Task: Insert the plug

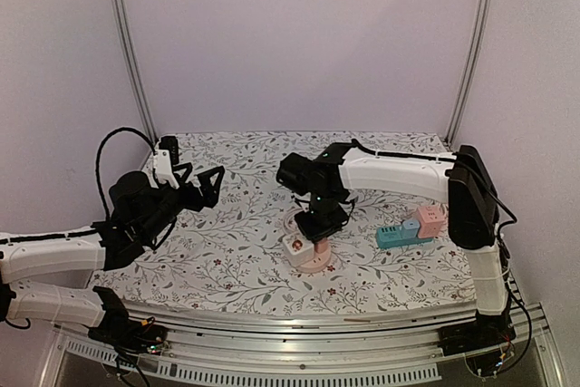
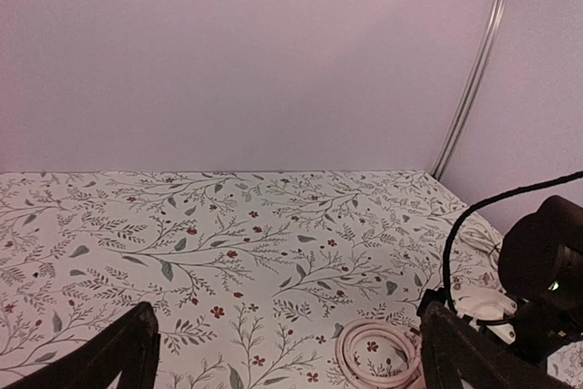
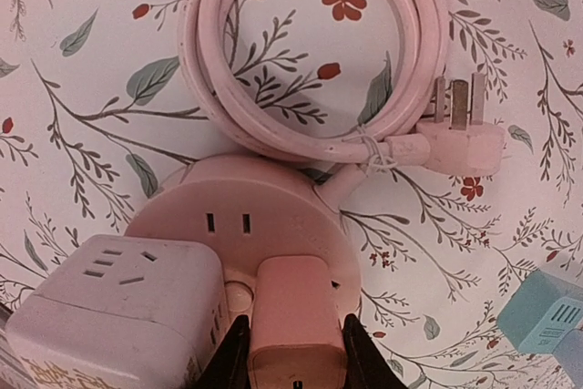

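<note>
Pink plug (image 3: 296,316) sits on the pink socket hub (image 3: 264,216), clamped by the right gripper (image 3: 296,354); the left gripper (image 2: 287,353) hangs wide open, empty, over the floral tablecloth (image 2: 228,225).

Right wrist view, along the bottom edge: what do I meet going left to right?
The white cube adapter → pink plug, held in the right gripper → blue block at the right edge.

I find the white cube adapter (image 3: 118,302) crowding just beside the pink plug (image 3: 293,312) on the round socket (image 3: 273,207). The coiled cord (image 3: 219,88) blocks the far side, and bare cloth (image 3: 437,252) leaves room opposite the adapter.
</note>
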Motion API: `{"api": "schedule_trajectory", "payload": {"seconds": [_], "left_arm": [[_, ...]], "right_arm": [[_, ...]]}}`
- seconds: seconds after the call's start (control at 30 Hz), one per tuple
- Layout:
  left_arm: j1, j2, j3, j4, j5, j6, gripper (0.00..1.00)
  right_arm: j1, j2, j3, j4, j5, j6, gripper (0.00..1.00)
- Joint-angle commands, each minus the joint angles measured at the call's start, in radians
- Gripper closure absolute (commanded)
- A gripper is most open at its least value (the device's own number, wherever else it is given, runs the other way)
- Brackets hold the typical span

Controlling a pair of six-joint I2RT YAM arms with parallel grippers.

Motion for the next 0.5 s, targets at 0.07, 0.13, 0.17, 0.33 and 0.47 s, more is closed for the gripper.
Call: {"api": "schedule_trajectory", "payload": {"seconds": [0.07,0.13,0.17,0.33,0.47], "left_arm": [[0.018,0.001,-0.015,-0.014,0.012,0.014,0.01],[0.018,0.001,-0.013,-0.015,0.014,0.013,0.01],[0.018,0.0,-0.013,-0.016,0.014,0.013,0.01],[0.018,0.005,-0.012,-0.013,0.016,0.012,0.01],[0.018,0.008,-0.01,-0.014,0.021,0.01,0.01]], "right_arm": [[-0.003,0.136,-0.134,0.105,-0.037,0.009,1.0],[-0.003,0.125,-0.136,0.104,-0.029,0.015,1.0],[-0.004,0.113,-0.137,0.103,-0.024,0.017,1.0],[-0.008,0.037,-0.15,0.103,0.008,0.032,1.0],[-0.015,-0.012,-0.148,0.102,0.018,0.045,0.99]]}}
